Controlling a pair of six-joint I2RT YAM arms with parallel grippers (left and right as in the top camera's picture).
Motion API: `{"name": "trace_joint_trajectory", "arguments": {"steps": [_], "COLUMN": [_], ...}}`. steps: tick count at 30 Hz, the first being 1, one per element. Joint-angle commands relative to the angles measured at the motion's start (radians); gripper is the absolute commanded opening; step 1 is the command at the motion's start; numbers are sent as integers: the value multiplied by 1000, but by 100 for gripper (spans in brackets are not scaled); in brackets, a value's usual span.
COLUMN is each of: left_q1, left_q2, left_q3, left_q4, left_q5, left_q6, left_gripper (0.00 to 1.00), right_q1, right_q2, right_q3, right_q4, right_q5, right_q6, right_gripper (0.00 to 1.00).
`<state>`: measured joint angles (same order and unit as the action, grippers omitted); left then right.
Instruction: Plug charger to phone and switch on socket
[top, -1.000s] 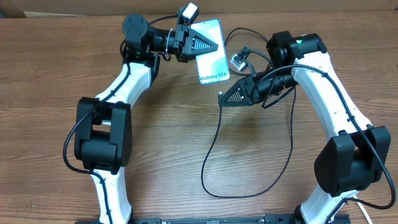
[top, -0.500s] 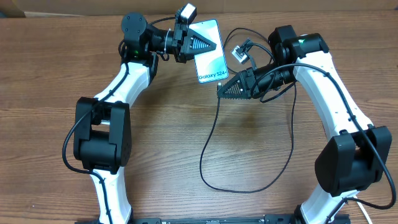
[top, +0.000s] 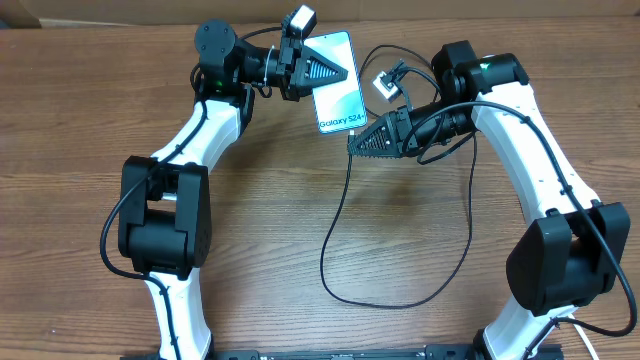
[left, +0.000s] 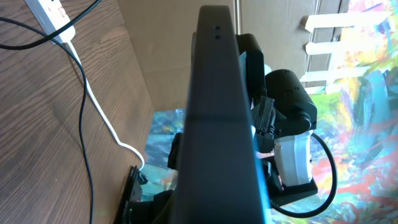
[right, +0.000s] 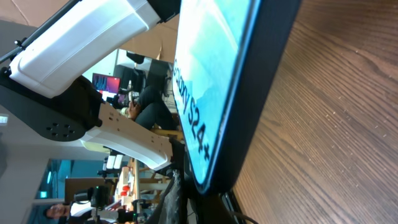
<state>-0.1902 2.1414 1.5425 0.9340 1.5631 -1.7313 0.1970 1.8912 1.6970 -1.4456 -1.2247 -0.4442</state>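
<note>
The phone (top: 340, 100) was held clear of the table (top: 250, 250) at its far side, screen upward and its lower short edge toward the right arm. The left gripper (top: 352, 72) had its jaws pressed onto the phone across the upper part of the screen. At that lower edge the right gripper (top: 352, 146) pinched the connector end of the charger (top: 322, 265), whose black cable hung to the table and ran in a wide loop below. Whether the tip had met the port could not be told; the right wrist view showed the phone's screen and edge, very close. The socket (left: 48, 11) appeared only in the left wrist view, on the table beyond the phone, with its white cord (left: 101, 115) trailing off.

Probable hazards: a tip slightly off line would scrape the casing instead of seating. Insertion force could pivot or slide the phone in its single grip. The slack loop could snag an arm reaching for the switch.
</note>
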Motion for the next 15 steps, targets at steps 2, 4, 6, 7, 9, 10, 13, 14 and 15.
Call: {"name": "trace_joint_trajectory", "arguments": {"steps": [2, 4, 6, 7, 9, 10, 13, 14, 15], "left_q1": [-8, -8, -8, -9, -15, -16, -20, -20, -20], "left_q2": [-8, -8, -8, -8, -8, -8, -8, -8, -8], "left_q3": [33, 33, 33, 33, 33, 33, 33, 33, 33], "left_q4": [5, 5, 5, 5, 5, 5, -6, -12, -16], "left_q5": [19, 19, 19, 19, 19, 19, 19, 19, 19], "left_q6": [10, 10, 6, 6, 7, 7, 7, 7, 8], "left_gripper": [4, 4, 4, 4, 4, 4, 4, 4, 4], "right_q1": [-2, -2, -2, -2, -2, -2, -2, -2, -2], "right_q2": [-27, -27, -27, -27, -27, -27, -27, -27, -27], "right_q3": [23, 23, 23, 23, 23, 23, 23, 23, 23], "right_q4": [4, 4, 4, 4, 7, 9, 35, 30, 26], "right_q5": [-24, -24, -27, -27, -27, -27, -27, -27, -27], "right_q6": [3, 3, 4, 4, 11, 16, 56, 56, 56], "right_gripper": [4, 4, 4, 4, 4, 4, 4, 4, 4]}}
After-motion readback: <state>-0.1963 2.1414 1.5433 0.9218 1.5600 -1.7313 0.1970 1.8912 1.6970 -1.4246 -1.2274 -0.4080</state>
